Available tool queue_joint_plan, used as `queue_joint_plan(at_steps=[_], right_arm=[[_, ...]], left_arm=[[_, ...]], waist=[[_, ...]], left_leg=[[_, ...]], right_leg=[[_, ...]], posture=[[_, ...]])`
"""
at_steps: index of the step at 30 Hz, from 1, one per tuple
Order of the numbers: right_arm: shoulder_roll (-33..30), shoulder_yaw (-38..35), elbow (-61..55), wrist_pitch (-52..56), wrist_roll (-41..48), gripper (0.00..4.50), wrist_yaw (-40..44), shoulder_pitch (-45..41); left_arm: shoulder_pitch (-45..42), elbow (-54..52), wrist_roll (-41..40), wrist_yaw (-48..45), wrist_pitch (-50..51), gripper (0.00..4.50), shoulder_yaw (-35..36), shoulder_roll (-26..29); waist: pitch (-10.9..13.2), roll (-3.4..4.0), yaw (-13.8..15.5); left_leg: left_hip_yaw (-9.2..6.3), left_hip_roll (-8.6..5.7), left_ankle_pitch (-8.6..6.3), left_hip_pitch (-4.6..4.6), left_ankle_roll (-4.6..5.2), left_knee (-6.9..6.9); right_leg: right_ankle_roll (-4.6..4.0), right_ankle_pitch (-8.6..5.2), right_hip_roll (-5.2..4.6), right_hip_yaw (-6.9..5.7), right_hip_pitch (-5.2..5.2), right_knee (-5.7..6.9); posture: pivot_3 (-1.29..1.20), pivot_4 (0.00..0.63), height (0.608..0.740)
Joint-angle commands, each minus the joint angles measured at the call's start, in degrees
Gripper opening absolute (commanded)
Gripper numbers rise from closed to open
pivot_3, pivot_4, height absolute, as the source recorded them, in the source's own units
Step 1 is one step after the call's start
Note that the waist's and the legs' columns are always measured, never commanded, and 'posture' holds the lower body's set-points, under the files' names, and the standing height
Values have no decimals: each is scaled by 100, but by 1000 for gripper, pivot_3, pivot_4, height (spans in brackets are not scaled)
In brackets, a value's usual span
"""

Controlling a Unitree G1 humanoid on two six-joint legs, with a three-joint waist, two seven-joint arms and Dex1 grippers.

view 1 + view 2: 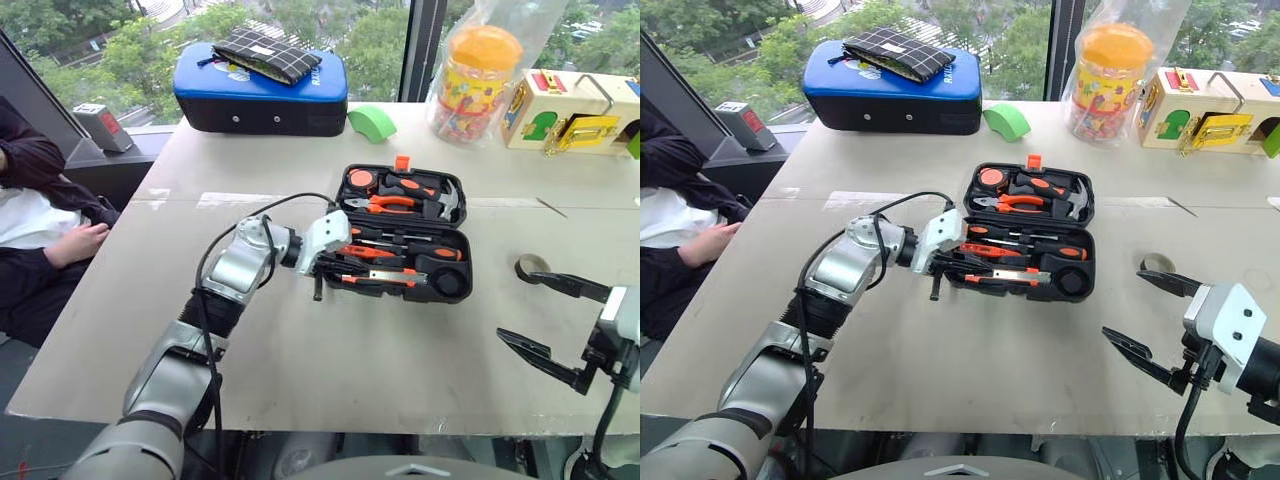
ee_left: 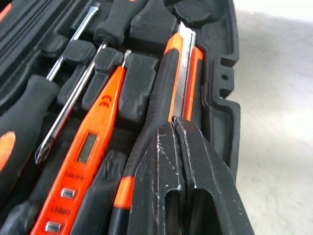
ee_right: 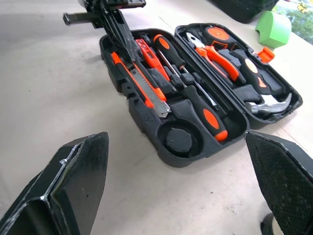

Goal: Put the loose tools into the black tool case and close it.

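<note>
The black case (image 1: 405,232) lies open on the table (image 1: 300,350), screwdrivers (image 3: 193,93) and knife (image 3: 142,88) in its near half. The left gripper (image 1: 335,268) rests over the case's near-left corner, fingers pressed together on nothing. The right gripper (image 1: 545,320) hovers spread wide, right of the case, near a tape roll (image 1: 532,268).

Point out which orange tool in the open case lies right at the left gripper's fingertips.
The snap-off utility knife, along the case's front edge; the orange tester lies one slot further in.
</note>
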Motion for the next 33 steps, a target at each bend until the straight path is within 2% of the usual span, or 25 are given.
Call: queue_joint_plan(at_steps=[1,5,11,14,16,19,22,24,25,27,29,33], right_arm=[[-11,-19,-169,101,129,4500,-89,20],[-43,108,-145,202,144,4500,-139,-20],[-58,180,11,176,142,4500,-144,-315],[-88,237,112,221,128,4500,-160,-477],[-97,319,187,224,-40,4500,-311,-643],[-275,471,322,732,-169,4500,-653,-829],[-558,692,692,1505,-286,4500,-1171,-1322],[-891,1015,1005,2296,-313,4500,-1444,-1780],[-1001,1241,1218,2617,-278,4257,-1503,-2065],[-1140,1547,1491,2948,-260,3750,-1538,-2430],[-1256,2099,1966,3284,-533,2846,-1749,-3014],[-1283,2753,2639,3667,-783,2846,-1859,-3875]], left_arm=[[69,114,214,393,828,24,-223,-109],[1,211,210,473,1290,24,-261,-181],[-60,315,181,587,1417,24,-196,-191],[-24,197,4,688,1880,24,-36,-193],[75,31,-77,704,1386,24,99,-184],[233,-565,-873,621,1117,24,829,-454],[545,-1537,-1640,252,1309,24,1261,-289],[764,-2106,-2031,39,1328,534,1436,-91],[867,-2349,-2142,-16,1283,825,1465,3],[988,-2656,-2276,27,1268,1715,1487,100],[1113,-3001,-2425,-18,1337,2605,1473,282],[1325,-3439,-2581,120,1339,2605,1443,440]], waist=[[-2,1,11],[-17,13,-1],[-19,16,1],[-19,16,-12],[-19,18,-30],[-12,17,-35],[-3,2,-59],[-2,3,-123],[-4,5,-138],[-5,7,-154],[-4,9,-160],[0,13,-149]], left_leg=[[-5,-1,0,1,1,6],[-8,0,1,13,0,11],[-18,0,0,10,0,8],[-17,0,0,10,0,8],[-16,1,0,11,0,7],[-14,3,0,1,0,4],[-15,5,4,-35,-6,4],[-11,5,18,-61,-31,4],[-9,5,18,-61,-31,-2],[-10,6,18,-58,-32,-22],[-4,5,18,-52,-31,-40],[5,5,17,-49,-31,-44]], right_leg=[[0,0,1,-6,2,0],[2,-1,2,-9,19,0],[1,-1,2,-20,19,-2],[1,-1,2,-19,19,-2],[1,-1,2,-18,19,-3],[-1,0,0,-13,6,-3],[-4,3,-1,-13,-29,-1],[-6,4,-5,-9,-57,1],[-6,3,-8,-7,-59,-1],[-7,3,-9,-11,-58,-20],[-8,2,-11,-6,-59,-25],[-8,2,-10,1,-60,-25]], posture=[[0,150,740],[0,150,740],[0,150,740],[0,150,740],[0,150,740],[0,150,740],[0,150,740],[0,150,740],[0,150,740],[0,150,740],[0,150,740],[0,150,740]])
